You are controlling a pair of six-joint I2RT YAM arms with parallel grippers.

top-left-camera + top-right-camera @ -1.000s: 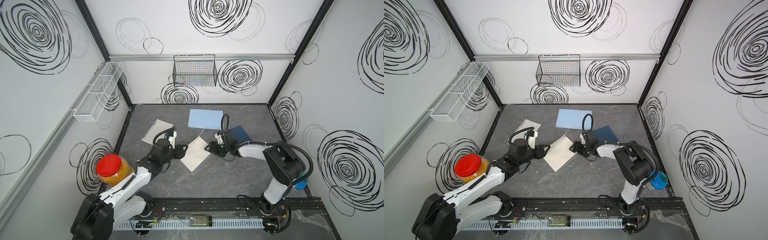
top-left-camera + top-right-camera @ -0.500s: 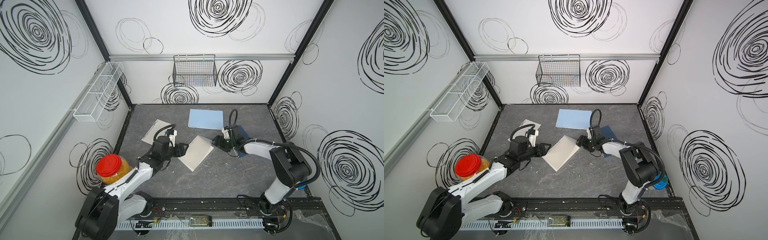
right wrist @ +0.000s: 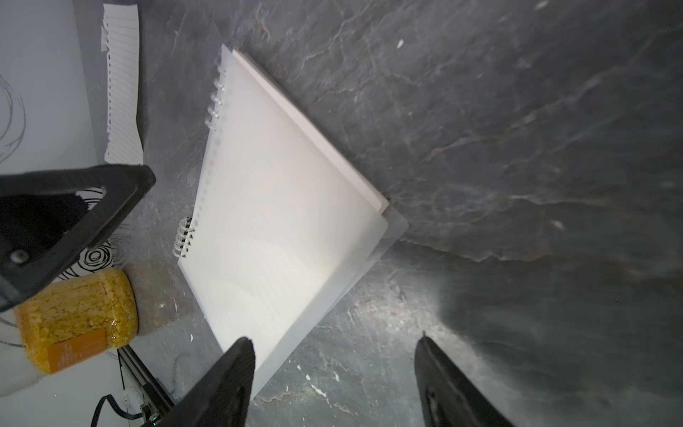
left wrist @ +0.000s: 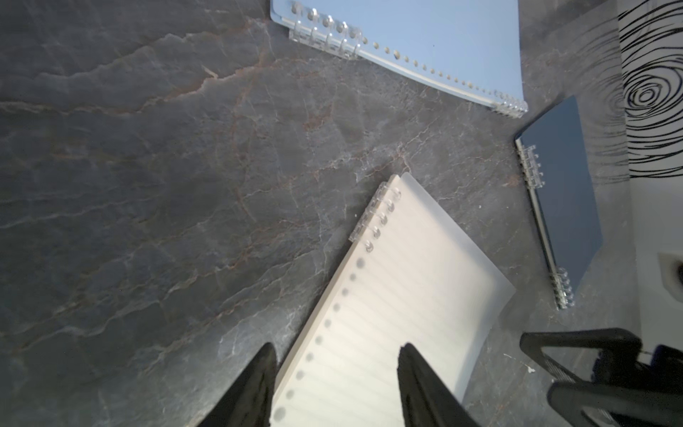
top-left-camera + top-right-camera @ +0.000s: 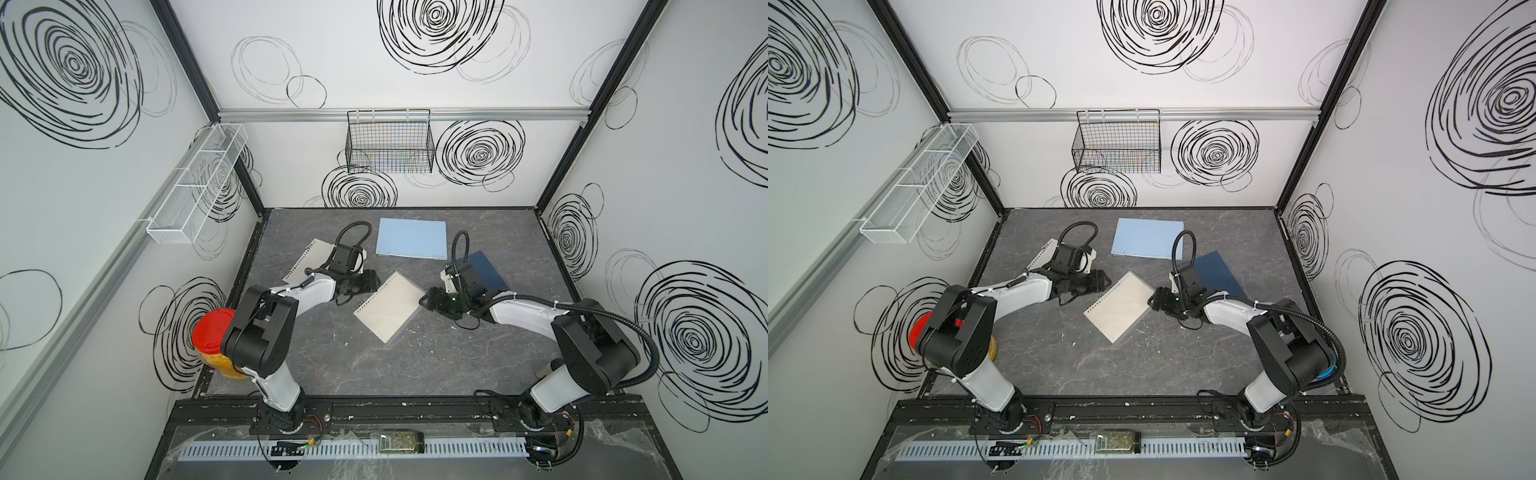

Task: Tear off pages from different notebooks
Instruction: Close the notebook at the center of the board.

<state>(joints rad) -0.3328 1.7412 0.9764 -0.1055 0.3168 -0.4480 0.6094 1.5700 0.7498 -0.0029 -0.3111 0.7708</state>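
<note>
Dark marbled tabletop (image 5: 415,365): one loose page (image 5: 304,260) laid aside, so task judged partly done. Clear-covered notebook (image 5: 390,307) flanked by left gripper (image 4: 335,355), right gripper (image 3: 332,340), both spread, nothing gripped.

Left gripper (image 5: 369,281) held low, jaws apart; right gripper (image 5: 429,300) faces it, low, jaws likewise apart.
</note>
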